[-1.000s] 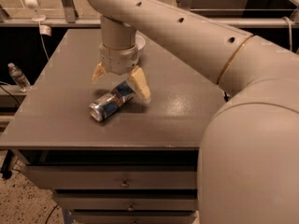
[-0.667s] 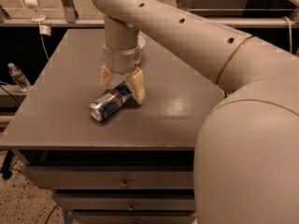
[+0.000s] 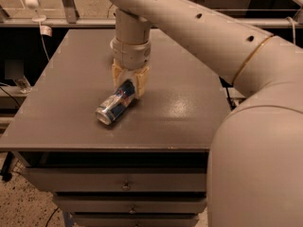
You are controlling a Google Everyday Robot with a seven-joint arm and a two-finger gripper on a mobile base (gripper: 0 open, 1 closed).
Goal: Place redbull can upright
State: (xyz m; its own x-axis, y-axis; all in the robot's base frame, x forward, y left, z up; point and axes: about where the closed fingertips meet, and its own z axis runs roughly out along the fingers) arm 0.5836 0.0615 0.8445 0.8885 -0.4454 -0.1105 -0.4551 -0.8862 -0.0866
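The gripper [image 3: 129, 85] hangs low over the middle of a grey table [image 3: 66, 112]. Below it, on the table's near front, are drawers [image 3: 156, 186] with small knobs. Well off to the gripper's left in view, past the table edge, stands what looks like a clear bottle [image 3: 22, 84]. Farther back on that side, a white round object [image 3: 31, 0] hangs on a cord.

redbull can [image 3: 115, 104], blue/silver w/ red mark, on its side on table [image 3: 71, 79], far end inside closing end effector [image 3: 129, 88]
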